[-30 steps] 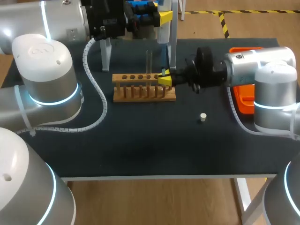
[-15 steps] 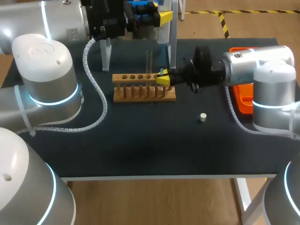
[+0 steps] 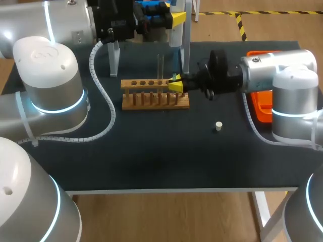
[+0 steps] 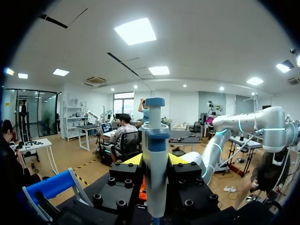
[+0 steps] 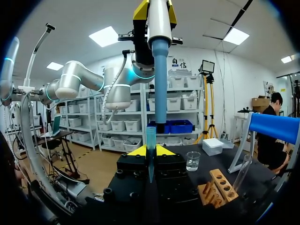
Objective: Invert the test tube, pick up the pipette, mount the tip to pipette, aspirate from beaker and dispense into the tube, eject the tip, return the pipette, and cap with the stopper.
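Over black table (image 3: 151,151) by the rack (image 3: 155,96), my right gripper (image 5: 150,152) pinches the tip (image 5: 150,136) upright, left gripper (image 4: 154,160) clamps the pipette (image 5: 161,70) just above it, slightly off-axis; I'd line up both axes, then press straight on.

Surface: I see a dark-topped table (image 3: 151,156) | middle: wooden rack (image 3: 155,96) standing lengthwise | right of the rack and nearer me: small white stopper (image 3: 218,126), alone, well apart from it | right edge: orange tray (image 3: 254,112) | back: pale stand (image 3: 114,58) behind the rack; glass beaker (image 5: 192,161) beyond the rack's end.
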Tool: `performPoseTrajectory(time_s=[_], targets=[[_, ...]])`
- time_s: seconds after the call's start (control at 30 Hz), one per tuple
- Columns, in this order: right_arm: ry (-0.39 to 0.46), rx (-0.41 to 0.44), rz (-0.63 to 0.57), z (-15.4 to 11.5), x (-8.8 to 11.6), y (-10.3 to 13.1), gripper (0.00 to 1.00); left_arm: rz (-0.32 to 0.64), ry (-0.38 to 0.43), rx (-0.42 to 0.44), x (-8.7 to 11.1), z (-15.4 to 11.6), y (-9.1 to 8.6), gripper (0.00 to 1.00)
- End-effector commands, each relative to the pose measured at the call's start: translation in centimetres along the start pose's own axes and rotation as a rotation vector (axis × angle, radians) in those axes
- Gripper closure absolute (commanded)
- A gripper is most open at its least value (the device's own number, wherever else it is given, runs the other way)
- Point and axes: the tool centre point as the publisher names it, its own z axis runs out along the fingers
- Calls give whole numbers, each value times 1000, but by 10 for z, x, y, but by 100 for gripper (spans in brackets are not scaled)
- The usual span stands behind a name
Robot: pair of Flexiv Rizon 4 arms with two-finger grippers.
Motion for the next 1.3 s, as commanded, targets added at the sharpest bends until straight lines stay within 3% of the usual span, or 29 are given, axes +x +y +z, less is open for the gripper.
performPoseTrajectory(time_s=[0.03, 1.3], targets=[[0, 3, 3, 1, 1, -1, 100, 0, 5, -2, -1, -1, -1, 100], [-14, -1, 4, -3, -4, -1, 100, 0, 5, -2, -1, -1, -1, 100]])
